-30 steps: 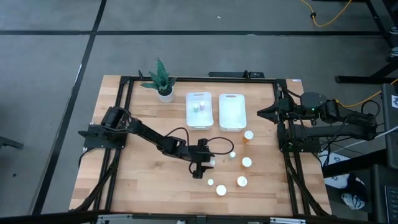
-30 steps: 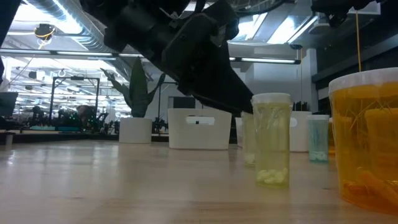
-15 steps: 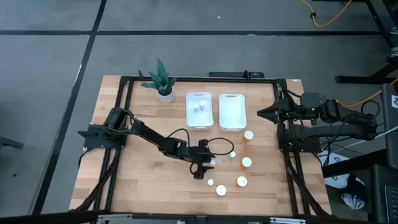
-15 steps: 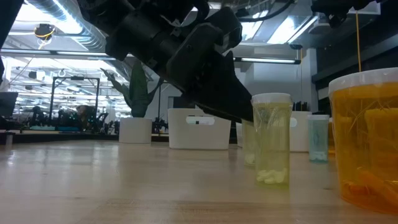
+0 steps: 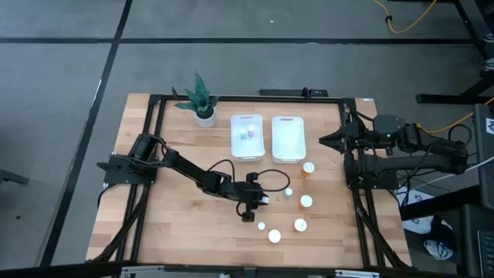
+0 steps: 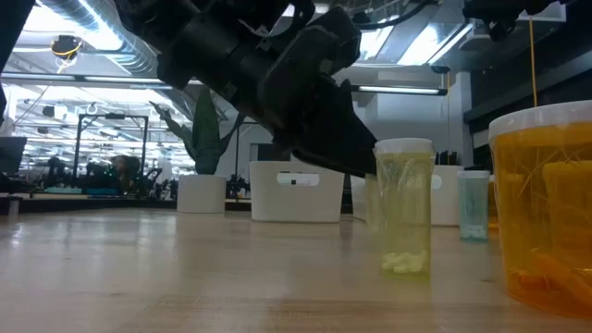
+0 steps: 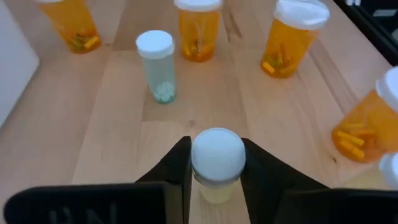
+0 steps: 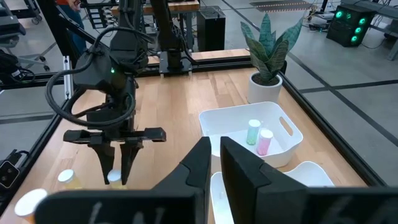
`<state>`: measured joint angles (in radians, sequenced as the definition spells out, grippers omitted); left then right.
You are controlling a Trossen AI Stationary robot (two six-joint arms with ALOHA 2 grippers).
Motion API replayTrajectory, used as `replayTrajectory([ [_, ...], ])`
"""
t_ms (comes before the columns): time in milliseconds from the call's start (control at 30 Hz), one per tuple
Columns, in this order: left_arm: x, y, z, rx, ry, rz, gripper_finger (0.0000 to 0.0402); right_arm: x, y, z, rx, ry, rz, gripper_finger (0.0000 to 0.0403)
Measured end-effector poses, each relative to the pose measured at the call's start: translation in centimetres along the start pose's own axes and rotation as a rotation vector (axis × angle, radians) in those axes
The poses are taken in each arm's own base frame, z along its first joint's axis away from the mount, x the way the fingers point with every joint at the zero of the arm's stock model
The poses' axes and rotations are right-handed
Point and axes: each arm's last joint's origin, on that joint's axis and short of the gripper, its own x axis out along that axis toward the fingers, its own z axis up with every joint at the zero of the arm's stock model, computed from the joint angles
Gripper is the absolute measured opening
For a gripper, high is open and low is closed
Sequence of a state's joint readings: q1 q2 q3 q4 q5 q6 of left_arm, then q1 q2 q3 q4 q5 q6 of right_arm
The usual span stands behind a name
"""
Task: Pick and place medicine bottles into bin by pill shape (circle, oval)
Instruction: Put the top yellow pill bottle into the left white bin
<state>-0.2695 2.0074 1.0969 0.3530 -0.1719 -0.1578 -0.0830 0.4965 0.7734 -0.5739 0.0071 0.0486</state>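
Two fingers of the left gripper [image 7: 217, 163] clamp a small pale bottle [image 7: 217, 160] by its white cap, mid-table, standing on the wood. Beyond it stand a pale green bottle [image 7: 156, 64] and amber bottles [image 7: 198, 28]. Right gripper [image 8: 214, 163] waits at the table's right edge, fingers closed, empty.

No readable text, label, brand or number shows on anything in view
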Motion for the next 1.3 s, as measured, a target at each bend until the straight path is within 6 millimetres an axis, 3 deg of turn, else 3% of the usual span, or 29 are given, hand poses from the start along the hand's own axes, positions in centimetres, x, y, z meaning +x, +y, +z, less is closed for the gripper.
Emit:
replayTrajectory([
  [167, -1.6, 0.4, 2.0, -0.010, -0.069, 0.085, 0.0085, 0.0, 0.0, 0.0, 0.000, 0.000, 0.000, 0.0039],
  [333, -5.1, 2.0, 5.2, 0.039, -0.121, 0.292, 0.0085, 0.0, 0.0, 0.0, 0.001, 0.001, 0.000, 0.0039],
  [500, -9.0, 4.9, 7.7, -0.027, -0.154, 0.516, 0.0085, 0.0, 0.0, 0.0, 0.002, 0.001, 0.000, 0.0039],
  [633, -10.4, 8.0, 8.3, -0.086, -0.139, 0.604, 0.0085, 0.0, 0.0, 0.0, -0.001, 0.001, 0.000, 0.0039],
  [767, -10.2, 11.0, 7.6, -0.143, -0.055, 0.611, 0.0085, 0.0, 0.0, 0.0, -0.002, 0.001, 0.000, 0.0039],
  [900, -8.8, 13.4, 6.5, -0.186, -0.007, 0.578, 0.0084, 0.0, 0.0, 0.0, -0.002, 0.001, 0.000, 0.0039],
  [1300, -4.2, 17.1, 2.5, -0.253, 0.086, 0.542, 0.0084, 0.0, 0.0, -0.1, -0.005, 0.008, 0.000, 0.0039],
])
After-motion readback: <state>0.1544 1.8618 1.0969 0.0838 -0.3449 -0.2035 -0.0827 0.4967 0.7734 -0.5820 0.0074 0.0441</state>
